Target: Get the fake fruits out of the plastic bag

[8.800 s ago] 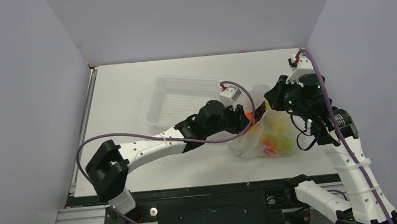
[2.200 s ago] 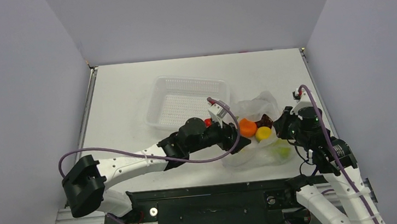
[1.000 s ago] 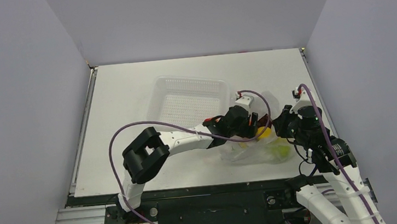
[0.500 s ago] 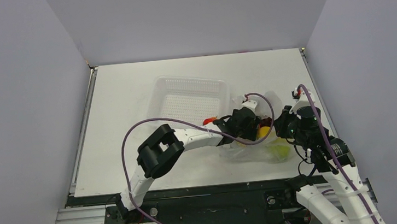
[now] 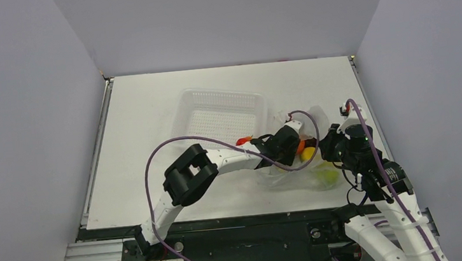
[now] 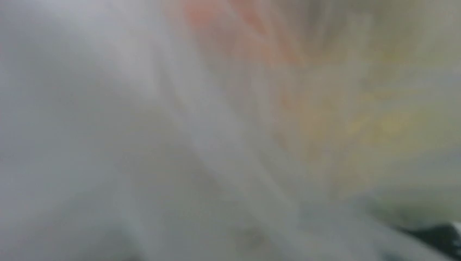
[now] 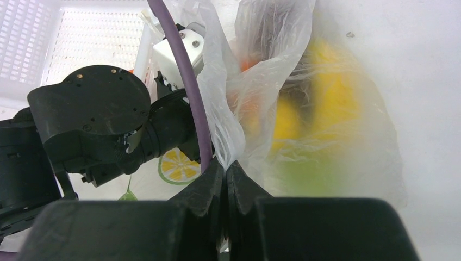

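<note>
Risk: right pincer (image 7: pixel 224 166) clamped on clear crinkly plastic bag (image 7: pixel 272 32) at 3 o'clock; left pincer (image 5: pixel 292 144) buried inside, its state unreadable, possibly snagging film instead of small plastic fruits (image 5: pixel 308 154).

Thin plastic bag (image 7: pixel 272 38) clear, crinkly, glossy; basket (image 7: pixel 81 38) white perforated plastic (matt).

Probably a robotics lab test cell: plain pale walls (image 5: pixel 23 125) box in a white counter (image 5: pixel 144 113), with two cabled robot arms (image 5: pixel 231 161) bolted to a metal frame (image 5: pixel 99 253) at its near edge.
</note>
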